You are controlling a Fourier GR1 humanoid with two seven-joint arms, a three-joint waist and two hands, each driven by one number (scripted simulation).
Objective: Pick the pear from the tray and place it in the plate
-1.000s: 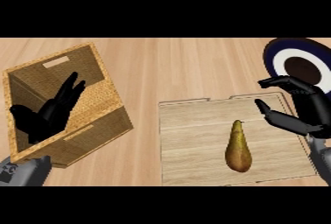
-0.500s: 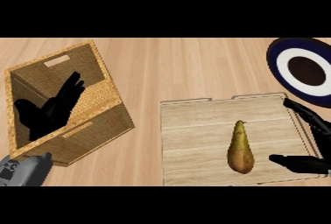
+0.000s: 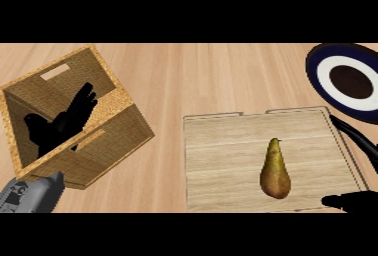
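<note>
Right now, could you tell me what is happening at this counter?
The robot is going for the pear, which lies untouched on the wooden tray. Its right hand is open at the tray's right edge, thumb near the tray's lower-right corner. The left hand rests open inside the wicker basket. The plate waits beyond the tray, with nothing on the part in view.
</note>
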